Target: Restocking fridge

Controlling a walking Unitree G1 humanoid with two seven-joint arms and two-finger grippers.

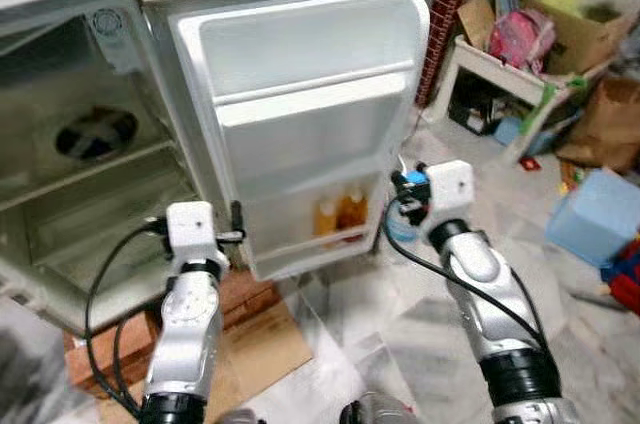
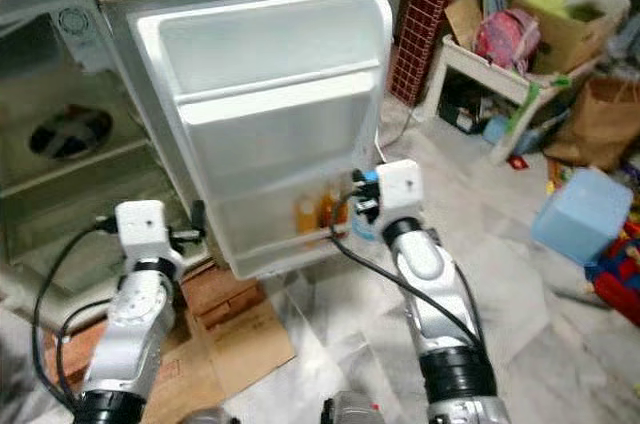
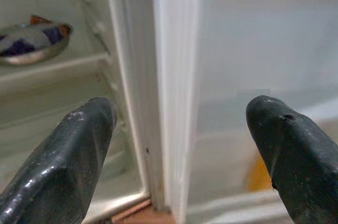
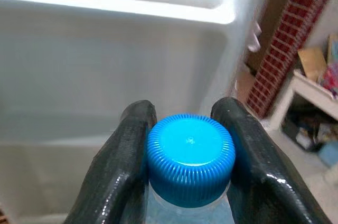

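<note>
**Bottle held at the open fridge door**

Fridge door (image 1: 300, 124) stands wide open, inner side facing the robot. Two orange bottles (image 1: 338, 216) sit side by side in the bottom door shelf.

Right gripper (image 4: 185, 145): both black fingers (image 4: 119, 166) pressed against the ribbed blue cap (image 4: 190, 155) of a clear bottle (image 1: 400, 227), clamped on it. From the head camera the bottle hangs just under the right wrist, near the lower right corner of the door, beside the shelf with the orange bottles, not yet in it.

Left gripper (image 3: 179, 145): fingers spread wide apart, nothing between them. It points at the hinge-side edge of the door where it meets the fridge cabinet (image 1: 90, 194), close to the lower part of the door.

Inside the cabinet, a metal bowl (image 3: 31, 42) rests on an upper shelf. Flattened cardboard (image 1: 265, 349) lies on the floor below the door. To the right, a white table (image 1: 500, 69) with bags and boxes, and a light blue box (image 1: 595, 214) on the floor.
</note>
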